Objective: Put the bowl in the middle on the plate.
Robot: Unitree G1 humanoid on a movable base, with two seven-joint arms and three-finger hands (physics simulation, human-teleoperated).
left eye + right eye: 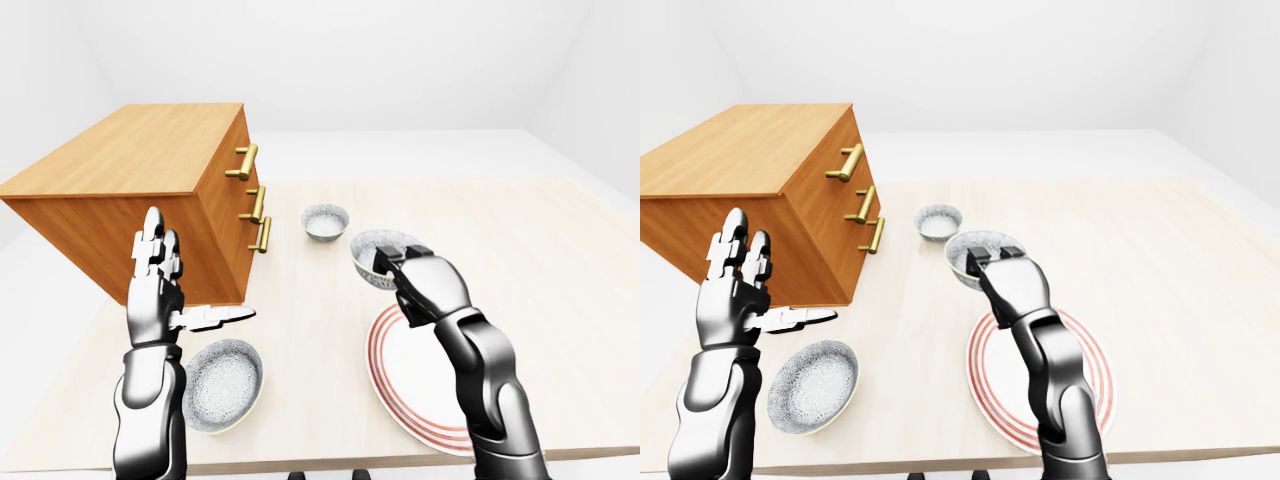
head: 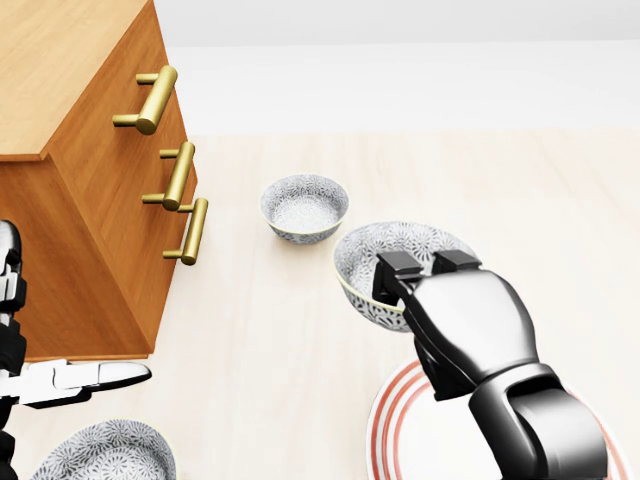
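The right hand (image 2: 468,325) fingers (image 2: 398,267) pinch the bowl's (image 2: 400,245) rim above the desk (image 2: 520,180). In the head view the plate (image 1: 400,375) lies just below them. The left hand (image 1: 152,290) fingers are spread.

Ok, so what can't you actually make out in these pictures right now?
Head view: the plate is mostly covered by the right hand and cut off by the bottom edge.
Head view: the near wall of the held bowl is hidden behind the hand, so the fingers' hold on it cannot be seen.
Head view: the near bowl is cut off by the bottom edge.
Head view: the left hand is cut off by the left edge.
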